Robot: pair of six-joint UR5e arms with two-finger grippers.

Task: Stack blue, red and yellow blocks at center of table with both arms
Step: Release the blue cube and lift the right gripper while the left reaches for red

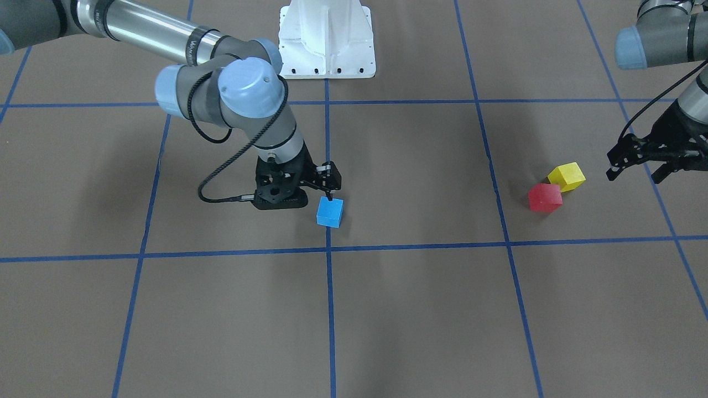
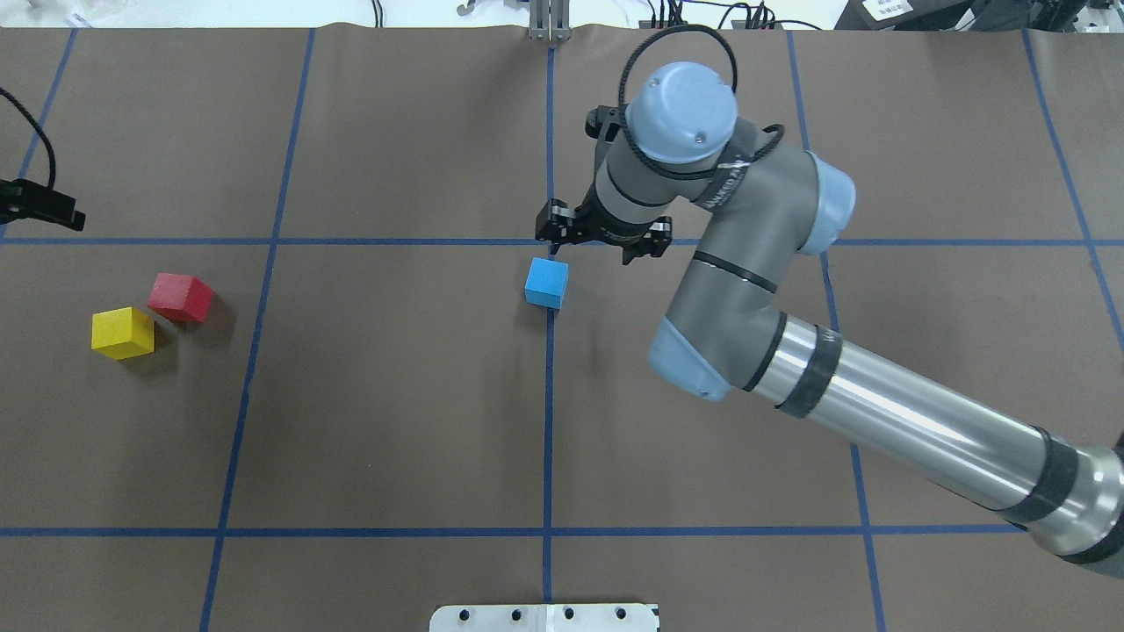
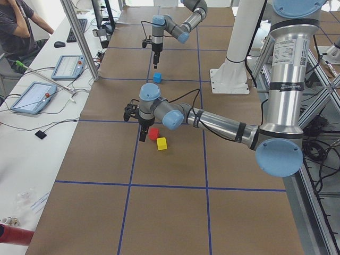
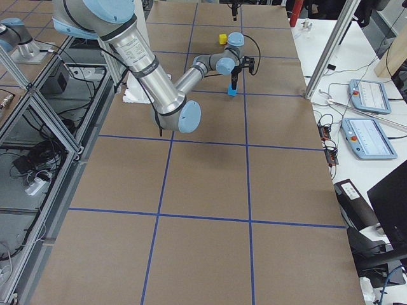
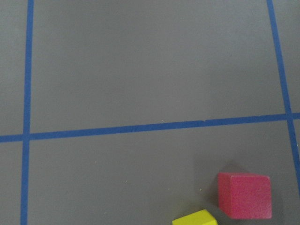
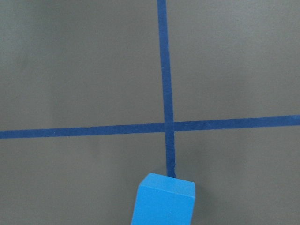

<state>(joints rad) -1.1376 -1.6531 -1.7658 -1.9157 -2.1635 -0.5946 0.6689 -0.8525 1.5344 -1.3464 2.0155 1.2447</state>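
Left pincer point(image 1: 634, 177): I am reading it released, lying between matte red cube point(image 1: 545, 198) and bench point(image 1: 387, 309) left edge.
Right pincer point(image 2: 599, 247): released, beside matte blue cube point(image 2: 546, 283).

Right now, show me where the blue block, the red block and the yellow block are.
blue block point(image 2: 547, 278), overhead exterior view, on its top face.
red block point(image 2: 183, 292), overhead exterior view, on its top face.
yellow block point(image 2: 121, 322), overhead exterior view, on its top face.

Brown table cover point(image 2: 395, 421), blue tape grid point(image 2: 548, 439), white side bench point(image 3: 32, 159), aluminium frame post point(image 3: 78, 37)
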